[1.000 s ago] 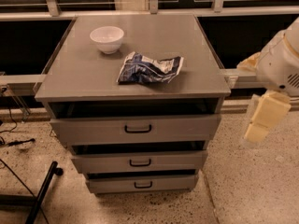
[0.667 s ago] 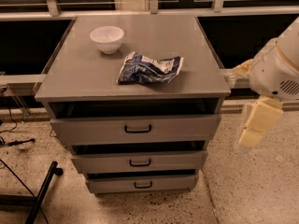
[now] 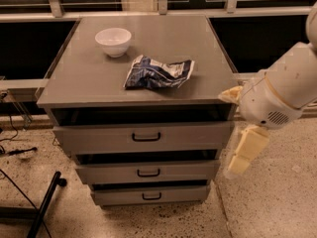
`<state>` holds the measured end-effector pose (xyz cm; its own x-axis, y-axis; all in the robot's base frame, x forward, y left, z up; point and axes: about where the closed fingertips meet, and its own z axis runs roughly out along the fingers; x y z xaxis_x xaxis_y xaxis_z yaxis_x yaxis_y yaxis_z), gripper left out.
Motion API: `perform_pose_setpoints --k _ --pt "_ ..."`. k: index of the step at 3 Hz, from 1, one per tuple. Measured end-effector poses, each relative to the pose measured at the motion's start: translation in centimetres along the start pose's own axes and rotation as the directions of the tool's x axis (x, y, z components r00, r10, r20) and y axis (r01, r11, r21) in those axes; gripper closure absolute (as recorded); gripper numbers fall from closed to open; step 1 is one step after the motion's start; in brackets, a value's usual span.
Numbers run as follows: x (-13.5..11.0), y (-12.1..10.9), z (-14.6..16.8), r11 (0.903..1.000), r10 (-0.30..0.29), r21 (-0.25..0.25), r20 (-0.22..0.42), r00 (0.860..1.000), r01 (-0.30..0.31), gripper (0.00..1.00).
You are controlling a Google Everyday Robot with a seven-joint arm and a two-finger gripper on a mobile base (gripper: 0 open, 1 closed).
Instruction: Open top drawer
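At the left edge, a black stand leg (image 3: 43, 205) lies across the speckled floor beside the grey cabinet (image 3: 84, 81) that I am working from afar. On its top sit a white bowl (image 3: 113, 41), toward the back left, and a crumpled dark blue snack bag (image 3: 158, 72) near the middle, the two apart.

Under the cabinet top, the top drawer (image 3: 94, 139) faces the camera, its black bar handle (image 3: 146, 137) at the centre of the front. A dark slot shows above its upper edge, and I judge the drawer to be closed or very nearly so. The lower drawers (image 3: 106, 172) sit beneath it, each with a like handle.

At the right, my arm (image 3: 277, 93) hangs just off the cabinet's right front corner. The gripper (image 3: 241, 155) points downward beside the cabinet's right side, level with the drawers and well apart from the handle. The gripper is open.

By my reading the task is at the approach: no hold on the handle, no pull made. Left to do: bring the gripper round to the front, take the handle, draw the drawer out.
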<state>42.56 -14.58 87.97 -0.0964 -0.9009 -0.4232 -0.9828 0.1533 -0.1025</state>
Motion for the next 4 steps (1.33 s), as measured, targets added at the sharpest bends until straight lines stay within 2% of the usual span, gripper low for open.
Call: perform_pose_setpoints --k 1,2,3,4 --pt "-1.2 0.8 3.2 0.9995 -0.032 0.006 0.099 0.995 0.031 0.00" --pt "-2.1 0.9 5.2 0.9977 -0.057 0.044 0.144 0.988 0.051 0.00" --pt "-2.1 0.9 5.2 0.9977 -0.058 0.044 0.144 0.988 0.052 0.00" --pt "-3.4 1.2 8.6 0.9950 -0.096 -0.009 0.180 0.979 0.099 0.00"
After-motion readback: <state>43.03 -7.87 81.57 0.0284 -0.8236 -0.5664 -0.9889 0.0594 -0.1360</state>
